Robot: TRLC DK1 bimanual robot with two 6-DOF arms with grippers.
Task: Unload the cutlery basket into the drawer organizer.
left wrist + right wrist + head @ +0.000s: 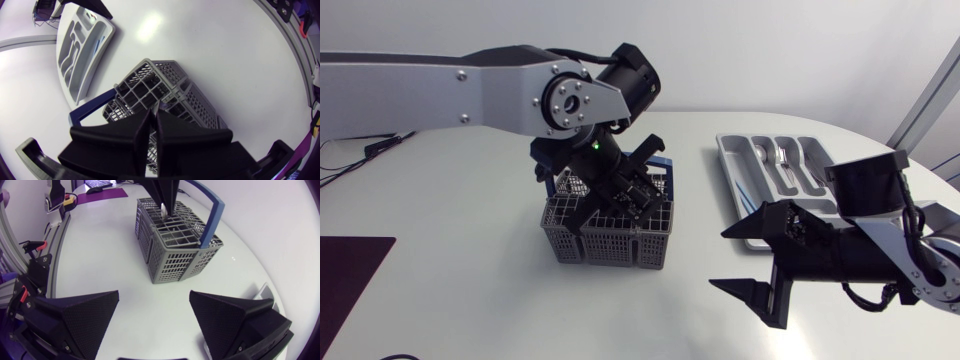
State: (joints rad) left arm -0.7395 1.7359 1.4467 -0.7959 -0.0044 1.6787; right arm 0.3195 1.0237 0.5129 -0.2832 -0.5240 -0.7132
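- The cutlery basket stands near the middle of the table. It is a grey plastic lattice with a blue carry handle arching over it.
- The left gripper is lowered into the basket's top from above. Its fingers are drawn almost together, and in the right wrist view a pale handle sits right at their tips, so I judge it is pinched there.
- That piece looks like thin, stiff metal: light, hard and probably slick, so it may swivel in a pinch. To my eye the best hold is across the flat of the handle, a little below its end, with a straight upward pull.
- The basket itself looks light and may lift or skid if the piece snags on the lattice.
- The blue carry handle stands just beside the left gripper and crowds any sideways exit.
- The right gripper hangs well apart from the basket with its fingers spread wide and nothing between them.
- The right arm lies over the near end of the drawer organizer and partly covers its slots.
- The organizer lies to the right of the basket, and several utensils already rest in its slots.
- A purple mat lies at the table's left edge, well clear.
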